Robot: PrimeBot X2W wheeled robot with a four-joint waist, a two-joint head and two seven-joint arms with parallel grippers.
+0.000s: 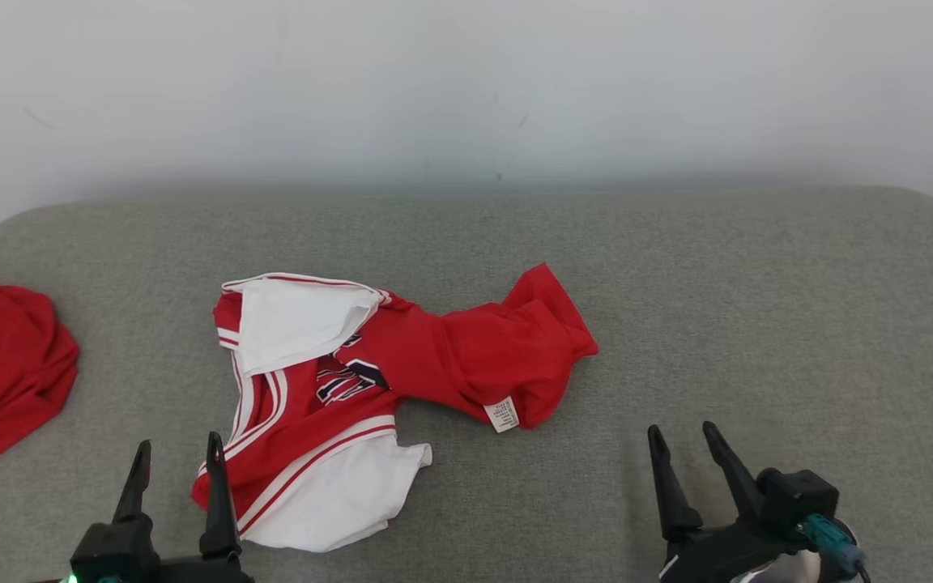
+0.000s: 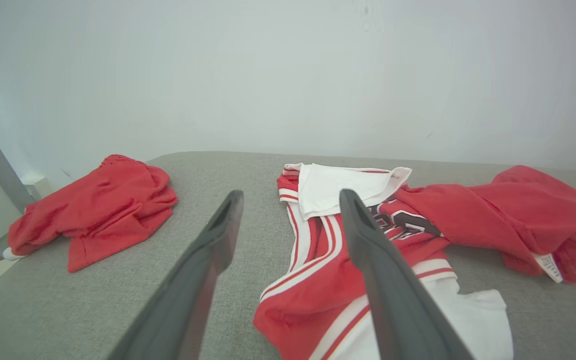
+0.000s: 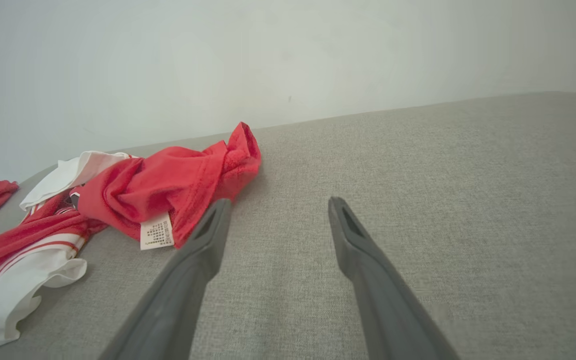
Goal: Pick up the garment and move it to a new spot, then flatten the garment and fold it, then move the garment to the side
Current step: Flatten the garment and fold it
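My left gripper (image 1: 179, 441) and right gripper (image 1: 682, 427) both stand wide and empty, the crumpled red-and-white garment (image 1: 450, 356) on the grey cushion (image 1: 758, 324) between them, not touching my left's inner finger

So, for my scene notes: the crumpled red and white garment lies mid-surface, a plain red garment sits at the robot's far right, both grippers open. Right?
Not quite. The plain red garment sits at the robot's far left, as the head view shows. The red and white garment does lie crumpled mid-surface, and the left gripper and right gripper are both open.
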